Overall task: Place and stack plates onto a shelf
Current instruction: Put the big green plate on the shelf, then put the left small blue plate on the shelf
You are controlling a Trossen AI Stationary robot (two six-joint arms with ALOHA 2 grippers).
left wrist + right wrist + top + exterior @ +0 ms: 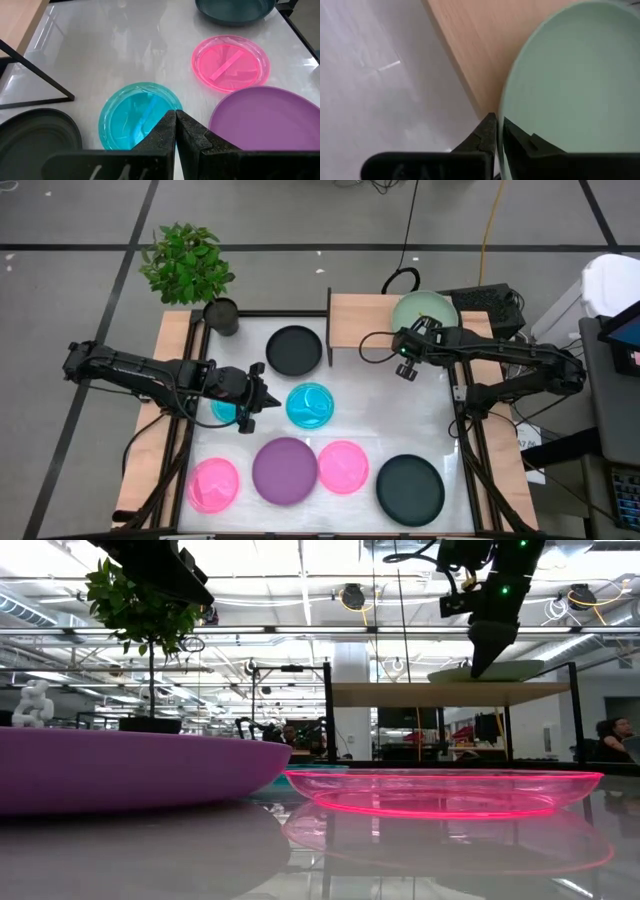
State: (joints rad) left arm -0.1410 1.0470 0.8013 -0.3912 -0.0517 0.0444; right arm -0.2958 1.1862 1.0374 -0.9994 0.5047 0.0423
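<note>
The sage green plate lies on the light-wood shelf at the table's far right; my right gripper is shut on it. My left gripper, shut and holding nothing, hovers high over the table's left between two cyan plates. A black plate, a purple plate, two pink plates and a dark teal plate lie flat on the white table. In the left wrist view, the cyan plate sits below my shut fingers. My right gripper pinches the sage green plate's rim on the side toward the table's middle, one finger outside the rim and one over the inside. The fingers point down from above. The plate sits about level on the shelf.
A potted plant with a dark pot stands at the far left corner. Light-wood side strips flank the white table. The shelf's bare left half is free wood. Cables lie beyond the shelf, and a laptop stands off to the right of the table.
</note>
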